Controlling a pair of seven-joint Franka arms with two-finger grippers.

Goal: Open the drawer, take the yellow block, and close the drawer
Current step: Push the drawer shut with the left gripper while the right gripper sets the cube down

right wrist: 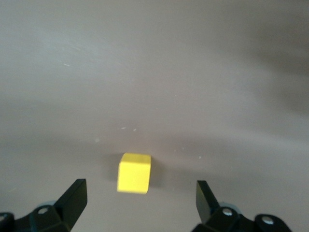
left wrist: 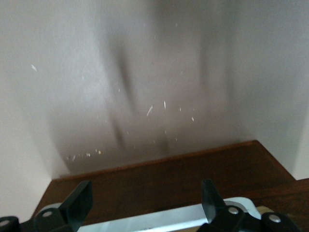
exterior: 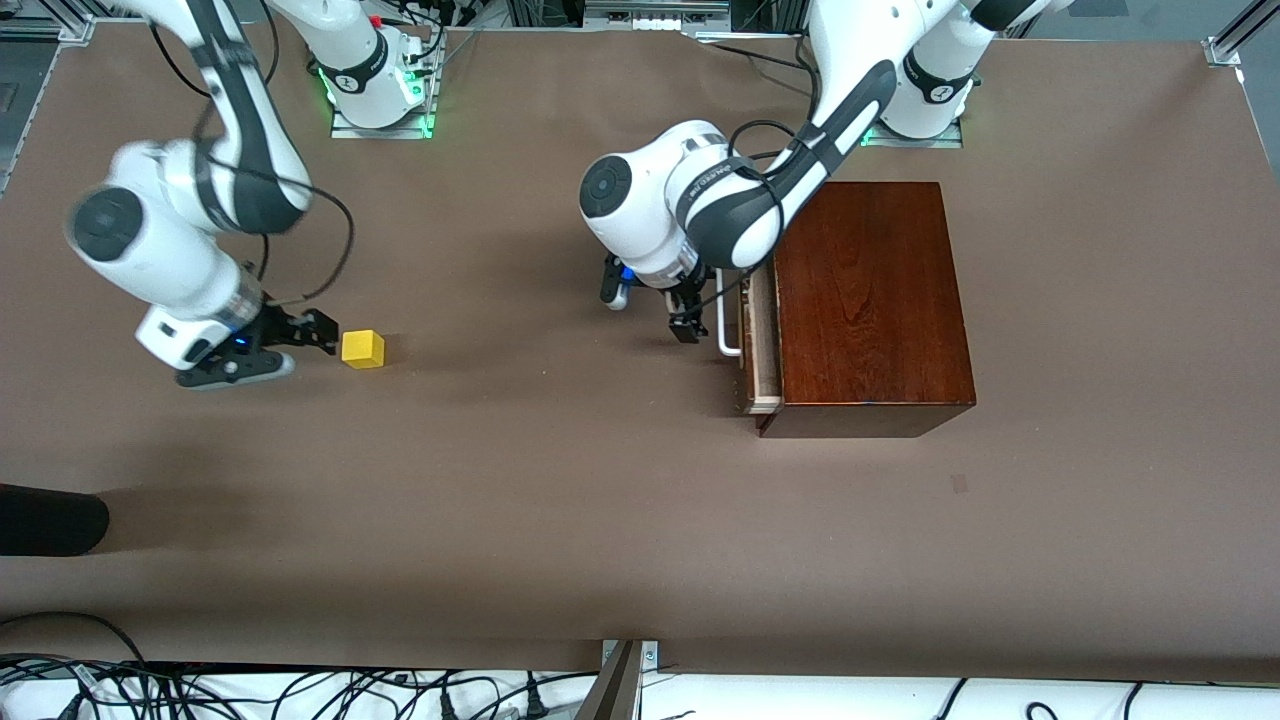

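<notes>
The yellow block (exterior: 362, 349) sits on the brown table toward the right arm's end, outside the drawer. My right gripper (exterior: 303, 347) is open well above the block, which lies between and a little ahead of the fingertips in the right wrist view (right wrist: 134, 172). The dark reddish-brown box (exterior: 870, 300) stands toward the left arm's end. Its drawer (exterior: 760, 340) is out a little, showing a pale wood edge. My left gripper (exterior: 685, 312) is open at the white handle (exterior: 728, 325), with the handle (left wrist: 164, 217) and drawer front (left wrist: 159, 179) close before its fingers (left wrist: 79, 198).
A dark rounded object (exterior: 50, 520) lies at the table's edge toward the right arm's end, nearer the front camera. Cables (exterior: 300, 695) run along the edge nearest the front camera. Bare brown table lies between the block and the box.
</notes>
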